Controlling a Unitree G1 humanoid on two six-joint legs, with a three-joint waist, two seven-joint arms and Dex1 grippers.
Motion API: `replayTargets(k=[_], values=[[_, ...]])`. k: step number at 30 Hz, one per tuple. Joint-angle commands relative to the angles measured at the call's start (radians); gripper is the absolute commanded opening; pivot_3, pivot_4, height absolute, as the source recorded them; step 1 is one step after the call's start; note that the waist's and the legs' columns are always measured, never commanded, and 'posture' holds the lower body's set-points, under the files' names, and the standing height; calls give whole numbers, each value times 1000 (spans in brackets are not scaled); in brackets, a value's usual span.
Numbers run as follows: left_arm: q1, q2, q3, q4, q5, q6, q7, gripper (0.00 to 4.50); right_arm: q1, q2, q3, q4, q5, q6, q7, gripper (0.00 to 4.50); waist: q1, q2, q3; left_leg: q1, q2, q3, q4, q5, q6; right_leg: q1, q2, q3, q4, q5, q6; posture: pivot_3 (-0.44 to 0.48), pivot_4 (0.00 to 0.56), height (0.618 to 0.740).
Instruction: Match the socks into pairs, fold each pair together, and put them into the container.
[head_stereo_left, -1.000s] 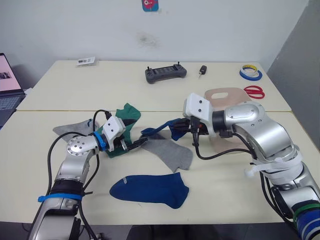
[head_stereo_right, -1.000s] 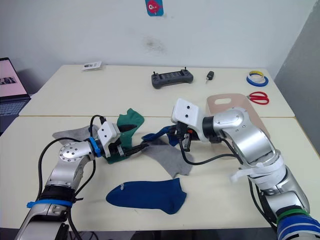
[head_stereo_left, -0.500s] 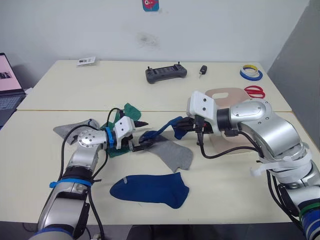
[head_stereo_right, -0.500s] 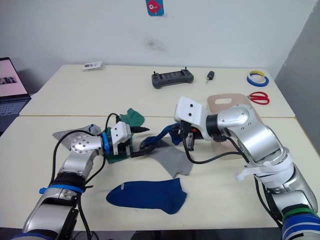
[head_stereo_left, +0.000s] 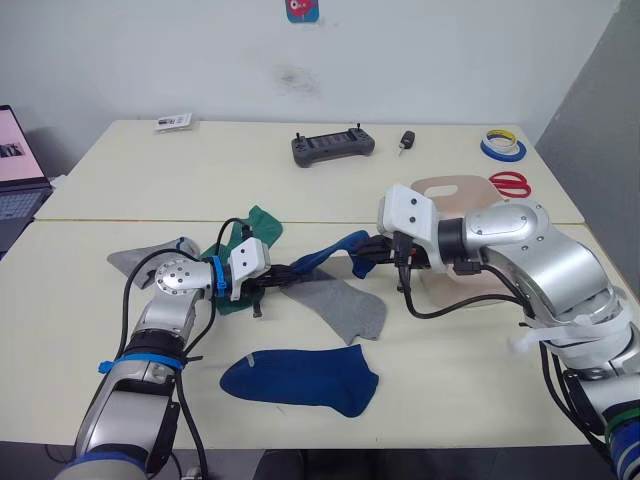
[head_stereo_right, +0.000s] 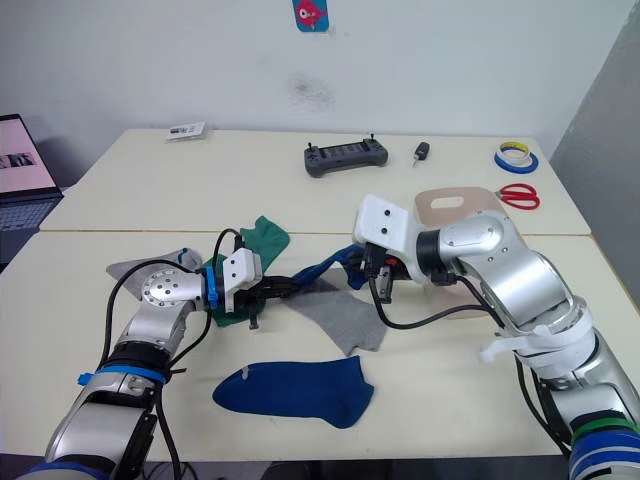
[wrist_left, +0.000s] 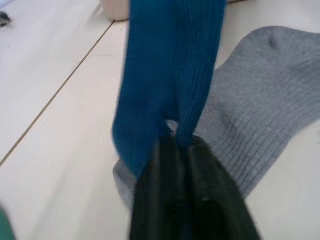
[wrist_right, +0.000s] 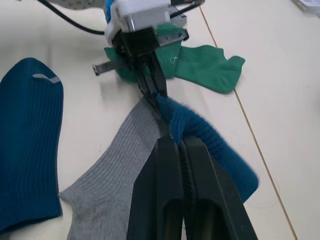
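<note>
A cream-coloured table (head_stereo_left: 120, 330) carries clutter along its far side: a dark grey handheld controller (head_stereo_left: 331, 147), a small black key fob (head_stereo_left: 406, 141), a roll of blue and yellow tape (head_stereo_left: 500, 146), red-handled scissors (head_stereo_left: 509, 183) and a small printed card (head_stereo_left: 172, 123); an open laptop (head_stereo_left: 17, 170) sits off the far left edge. The pale pink-beige plastic tub (head_stereo_left: 452, 196) lies on the right, partly hidden behind the right arm.

A dark blue ribbed ankle sock (head_stereo_left: 322, 257) is stretched in the air between the two pincers, above the table's middle; the left gripper (head_stereo_left: 278, 281) has its black fingers pinched shut on the sock's left end, as the left wrist view shows, and the right gripper (head_stereo_left: 372, 252) is clamped on the right end, its fingers pressed together around the fabric in the right wrist view. Just beneath the stretched sock lies a flat grey ribbed sock (head_stereo_left: 342, 305), partly under the left pincer; nearer still, a second dark blue sock (head_stereo_left: 300, 379) lies flat and apart from both grippers. Green socks with pale trim (head_stereo_left: 262, 224) are heaped behind the left gripper, touching its wrist cables; another grey sock (head_stereo_left: 140, 258) lies at the far left, partly covered by the left arm.
</note>
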Motion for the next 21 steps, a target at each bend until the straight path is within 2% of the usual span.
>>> replayTargets(k=[1, 4, 10, 13, 18, 20, 21], values=[[13, 75, 36, -131, -58, 60, -67, 10, 24, -30, -51, -48, 15, -20, -5, 0, -2, 0, 0, 0, 0, 0, 0, 0, 0, 0, 0, 0, 0, 0, 0, 0, 150, 740], [41, 136, 31, -238, -94, 155, -126, 10, 55, -50, -72, -70, 30, -23, 1, 0, -3, 0, 0, 0, 0, 0, 0, 0, 0, 0, 0, 0, 0, 0, 0, 0, 150, 740], [215, 415, 15, -664, -285, 575, -324, 10, 241, -104, -147, -236, 212, 25, 80, 0, -2, 1, 1, 0, 1, 0, -2, 0, 0, 0, 0, 0, -1, 0, 0, 0, 150, 740], [318, 561, 11, -816, -411, 695, -336, 10, 319, -118, -162, -328, 327, 90, 89, 0, -3, 2, 2, 1, 1, 0, -2, 0, 0, 1, 0, 1, -1, 0, 0, 0, 150, 740], [480, 770, 77, -1023, -696, 952, -336, 10, 422, -113, -208, -448, 603, 258, 28, 0, -2, 2, 3, 2, 2, 0, -3, 0, 0, 3, 0, 0, -1, 0, 0, 0, 150, 740], [538, 823, 95, -1052, -753, 1032, -336, 10, 447, -101, -216, -452, 691, 322, -28, 0, -1, 1, 4, 3, 1, 0, -3, 0, 0, 3, 0, 0, -1, 0, 0, 0, 150, 740], [566, 841, 90, -1047, -742, 1046, -336, 10, 461, -93, -212, -438, 711, 351, -62, 0, -1, 1, 4, 3, 2, 0, -3, 0, 0, 3, 0, 0, -1, 0, 0, 0, 150, 740]])
